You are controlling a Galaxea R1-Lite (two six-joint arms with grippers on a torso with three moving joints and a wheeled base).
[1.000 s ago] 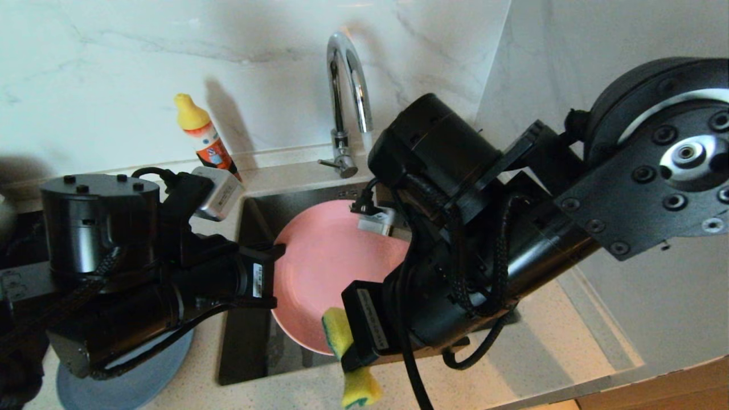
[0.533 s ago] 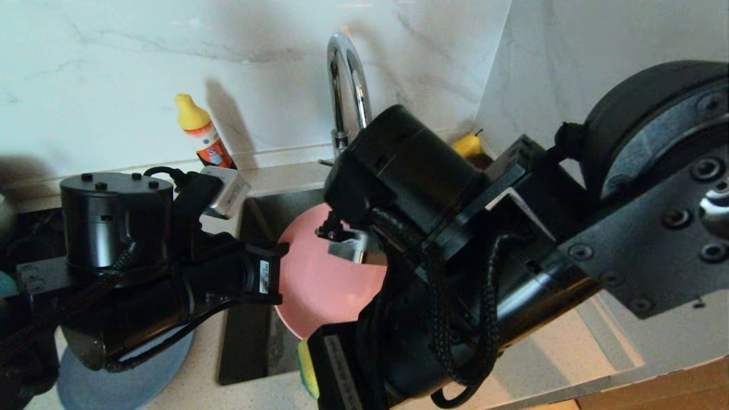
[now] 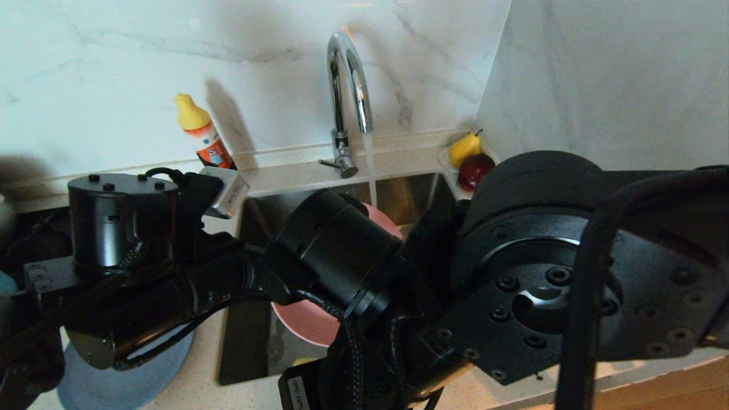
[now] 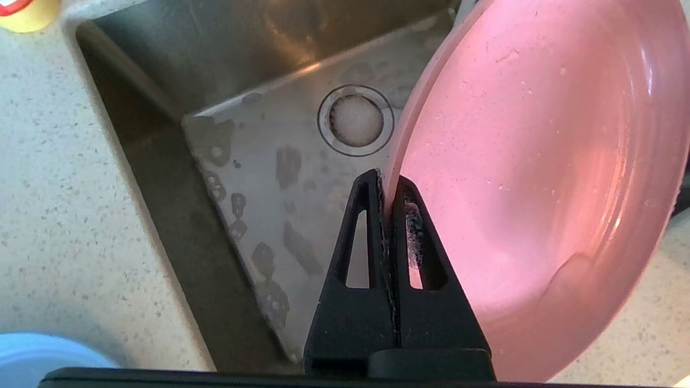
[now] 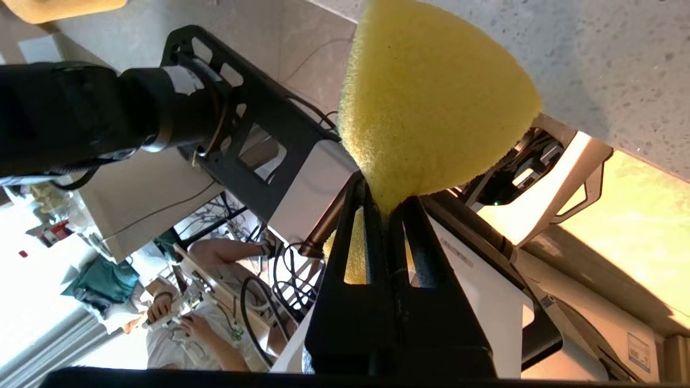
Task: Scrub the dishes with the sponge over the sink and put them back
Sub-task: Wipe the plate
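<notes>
The pink plate [image 4: 539, 161] hangs tilted over the sink [image 4: 259, 151], and my left gripper [image 4: 387, 186] is shut on its rim. In the head view only parts of the pink plate [image 3: 307, 322] show behind my right arm, and the left gripper is hidden there. My right gripper [image 5: 385, 207] is shut on the yellow sponge [image 5: 431, 108], which bulges out past the fingertips. It sits at the worktop's front edge [image 5: 593, 54], away from the plate. A sliver of the sponge [image 3: 304, 361] shows low in the head view.
Water runs from the chrome tap [image 3: 347, 85] into the sink [image 3: 250, 341] with its round drain [image 4: 356, 119]. The light-blue plate [image 3: 114, 381] lies on the counter at the left. An orange bottle [image 3: 202, 134] stands behind it; a pear [image 3: 464, 148] and an apple [image 3: 475, 168] sit back right.
My right arm has swung down and across the front, now covering most of the plate. The sponge has dropped to the counter's front edge. The left gripper keeps its hold on the plate.
</notes>
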